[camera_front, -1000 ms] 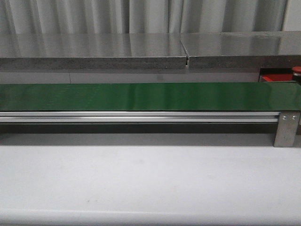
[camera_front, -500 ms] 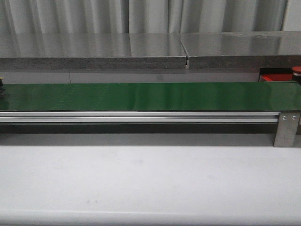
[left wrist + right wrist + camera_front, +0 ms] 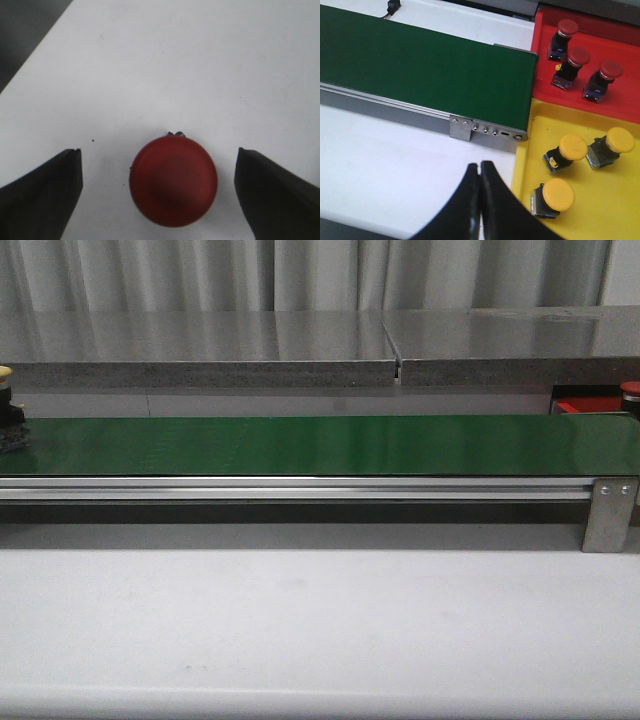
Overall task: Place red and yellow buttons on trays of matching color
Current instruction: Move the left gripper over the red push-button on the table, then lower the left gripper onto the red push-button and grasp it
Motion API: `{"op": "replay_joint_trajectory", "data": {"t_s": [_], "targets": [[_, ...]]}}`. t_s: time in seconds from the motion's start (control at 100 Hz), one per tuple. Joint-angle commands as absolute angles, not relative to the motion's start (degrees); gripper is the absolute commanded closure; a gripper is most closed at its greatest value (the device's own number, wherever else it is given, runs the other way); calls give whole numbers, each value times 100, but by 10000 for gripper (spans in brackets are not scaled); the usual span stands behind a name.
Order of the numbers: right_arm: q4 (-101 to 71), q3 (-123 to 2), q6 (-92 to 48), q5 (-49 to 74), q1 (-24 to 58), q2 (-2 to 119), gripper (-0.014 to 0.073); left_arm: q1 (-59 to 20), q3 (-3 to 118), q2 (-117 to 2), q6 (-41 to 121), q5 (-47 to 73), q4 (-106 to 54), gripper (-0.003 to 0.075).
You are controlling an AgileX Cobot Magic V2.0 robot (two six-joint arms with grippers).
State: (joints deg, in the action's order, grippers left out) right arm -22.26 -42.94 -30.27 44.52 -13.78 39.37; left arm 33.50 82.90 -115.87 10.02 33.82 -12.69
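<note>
A yellow-capped push button [image 3: 6,398] on a dark body has come into sight at the left end of the long glossy green belt [image 3: 320,445], where the earlier front pictures showed little or nothing; the rest of the front view is unchanged.

The left gripper [image 3: 159,192] hangs over the white table [image 3: 200,60] with its jaws spread wide, a round dark-red button cap [image 3: 173,181] sitting between them, untouched on either side, apparently lined up for a grasp.

The right gripper [image 3: 480,187] has its jaws pressed together, holding nothing. Beyond them and to one side lie the bright red tray [image 3: 620,37] holding three red buttons and the yellow tray [image 3: 615,200] holding three yellow ones, sorted by colour just past the belt's end.
</note>
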Motion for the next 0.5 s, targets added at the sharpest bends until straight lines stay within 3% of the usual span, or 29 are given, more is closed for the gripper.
{"op": "replay_joint_trajectory", "data": {"t_s": [0.0,0.16,0.23,0.3,0.49], "targets": [[-2352,-4425,-3064,4144,-1379,3933,712,3363,8461,-11324,994,3122,-1363,114],[-2352,-4425,-3064,4144,-1379,3933,712,3363,8461,-11324,994,3079,-1363,117],[-2352,-4425,-3064,4144,-1379,3933,712,3363,8461,-11324,994,3079,-1363,162],[-2352,-4425,-3064,4144,-1379,3933,712,3363,8461,-11324,994,3079,-1363,270],[-2352,-4425,-3064,4144,-1379,3933,712,3363,8461,-11324,994,3079,-1517,673]]}}
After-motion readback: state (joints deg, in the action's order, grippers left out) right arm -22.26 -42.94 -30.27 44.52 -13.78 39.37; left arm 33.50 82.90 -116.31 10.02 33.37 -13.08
